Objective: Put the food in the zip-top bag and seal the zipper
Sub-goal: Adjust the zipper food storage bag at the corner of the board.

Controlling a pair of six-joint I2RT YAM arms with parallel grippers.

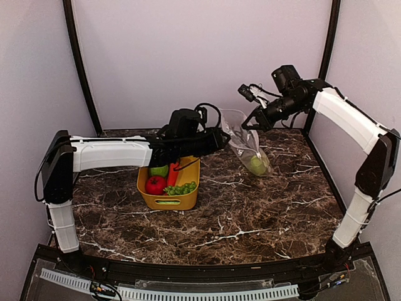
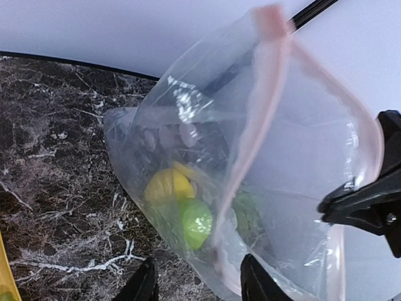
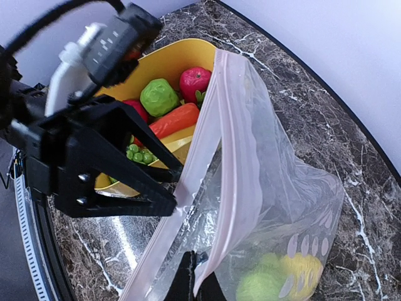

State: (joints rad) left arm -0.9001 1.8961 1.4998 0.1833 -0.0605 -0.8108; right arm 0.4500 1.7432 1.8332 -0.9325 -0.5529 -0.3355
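The clear zip-top bag (image 1: 245, 145) hangs over the table with its mouth spread open. Its pale pink zipper (image 2: 266, 100) runs along the rim. My right gripper (image 3: 200, 276) is shut on the bag's upper edge and holds it up. My left gripper (image 2: 199, 279) is at the mouth, jaws apart, with the lower end of the rim between its fingers. Inside the bag lie a yellow lemon (image 2: 168, 185), a lime (image 2: 195, 221) and leafy greens (image 2: 247, 213). More food sits in the tub: a red apple (image 1: 155, 184), a carrot (image 3: 175, 119) and grapes (image 1: 182, 187).
The yellow tub (image 1: 169, 202) stands left of the bag, under my left arm. A green fruit (image 3: 158, 96) lies in it too. Purple walls and black corner posts (image 1: 80, 66) close in the dark marble table (image 1: 250, 213).
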